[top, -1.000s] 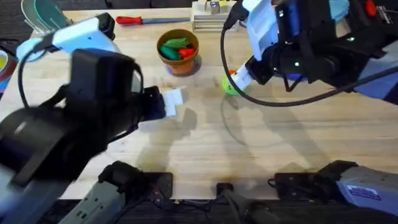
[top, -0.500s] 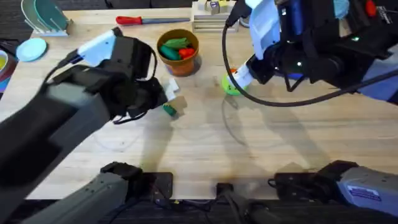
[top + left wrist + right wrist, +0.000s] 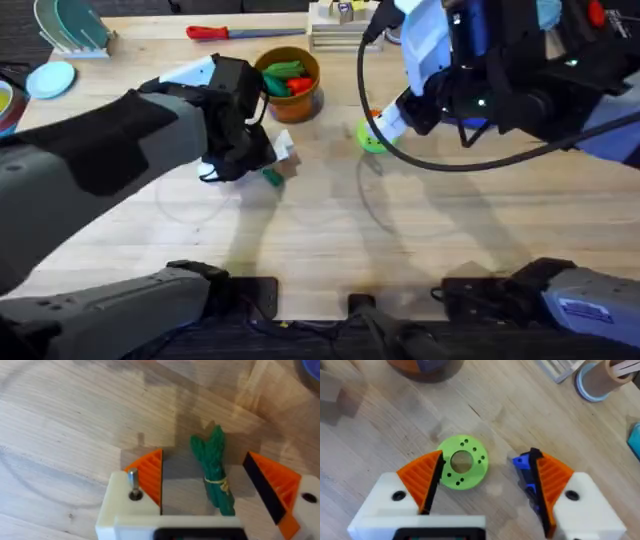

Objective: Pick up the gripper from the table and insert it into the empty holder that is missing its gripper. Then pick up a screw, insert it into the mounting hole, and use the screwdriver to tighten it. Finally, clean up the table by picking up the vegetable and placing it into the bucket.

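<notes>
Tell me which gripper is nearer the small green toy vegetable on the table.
Left. The left gripper is open with the vegetable between its fingers; the right gripper sits farther away by the green disc.

Between the pads of my right claw (image 3: pixel 487 462) lies a flat green disc (image 3: pixel 462 462) with a ring of small holes, close against one pad. A small blue piece (image 3: pixel 522 461) sits against the other pad (what it is I cannot tell). Beyond that claw, on the wooden table (image 3: pixel 370 425), stands a brown roll with a blue rim (image 3: pixel 596 380). Well away from my left claw (image 3: pixel 280 165), near the table's far left corner, lie a pale blue round lid (image 3: pixel 50 78) and a rack (image 3: pixel 70 25) with a teal plate.
</notes>
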Available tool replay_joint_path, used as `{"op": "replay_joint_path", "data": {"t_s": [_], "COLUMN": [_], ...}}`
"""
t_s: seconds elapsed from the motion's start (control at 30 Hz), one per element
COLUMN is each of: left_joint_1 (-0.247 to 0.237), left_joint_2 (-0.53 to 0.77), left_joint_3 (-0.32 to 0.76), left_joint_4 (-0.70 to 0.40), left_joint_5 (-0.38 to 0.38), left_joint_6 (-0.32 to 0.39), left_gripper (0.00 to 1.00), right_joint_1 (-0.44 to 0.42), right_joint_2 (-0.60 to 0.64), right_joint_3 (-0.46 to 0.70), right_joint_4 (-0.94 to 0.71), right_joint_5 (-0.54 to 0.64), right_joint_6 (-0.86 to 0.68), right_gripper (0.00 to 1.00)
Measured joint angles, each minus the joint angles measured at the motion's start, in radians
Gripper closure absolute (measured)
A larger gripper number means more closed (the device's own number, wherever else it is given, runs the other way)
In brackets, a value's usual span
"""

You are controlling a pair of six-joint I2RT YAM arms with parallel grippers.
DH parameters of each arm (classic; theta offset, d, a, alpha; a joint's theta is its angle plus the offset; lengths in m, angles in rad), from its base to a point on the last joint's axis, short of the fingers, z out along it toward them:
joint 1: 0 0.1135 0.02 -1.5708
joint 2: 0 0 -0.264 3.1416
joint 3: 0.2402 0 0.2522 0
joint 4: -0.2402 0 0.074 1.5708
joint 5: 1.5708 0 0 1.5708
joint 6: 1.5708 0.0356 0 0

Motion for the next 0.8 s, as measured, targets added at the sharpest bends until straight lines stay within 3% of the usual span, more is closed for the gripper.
{"op": "replay_joint_path", "data": {"t_s": [0.1,0.13,0.3,0.33,0.47,0.57,0.67,0.8], "left_joint_1": [0.000,0.000,0.000,0.000,0.000,0.000,0.000,0.000], "left_joint_2": [0.000,0.000,-0.001,-0.001,-0.001,-0.001,-0.001,-0.002], "left_joint_3": [0.000,0.000,0.000,0.004,0.011,0.049,0.157,0.380], "left_joint_4": [0.000,0.000,0.001,0.008,-0.026,-0.136,-0.249,-0.374], "left_joint_5": [0.000,0.000,0.005,0.003,0.005,0.005,0.004,0.004], "left_joint_6": [-0.001,-0.001,-0.001,0.005,0.005,0.010,0.041,0.085], "left_gripper": [0.019,0.121,0.893,0.969,0.989,0.991,0.992,0.992], "right_joint_1": [0.000,0.000,0.000,0.000,0.000,0.000,0.000,0.000], "right_joint_2": [0.000,0.000,0.000,0.000,0.000,0.000,0.000,0.000], "right_joint_3": [0.000,0.000,0.000,0.000,0.000,0.000,0.000,0.000], "right_joint_4": [0.000,0.000,0.000,0.000,0.000,0.000,0.000,0.000], "right_joint_5": [0.000,0.000,0.000,0.000,0.000,0.000,0.000,0.000], "right_joint_6": [0.000,0.000,0.000,0.000,0.000,0.000,0.000,0.000], "right_gripper": [0.007,0.007,0.007,0.007,0.007,0.009,0.009,0.007]}}
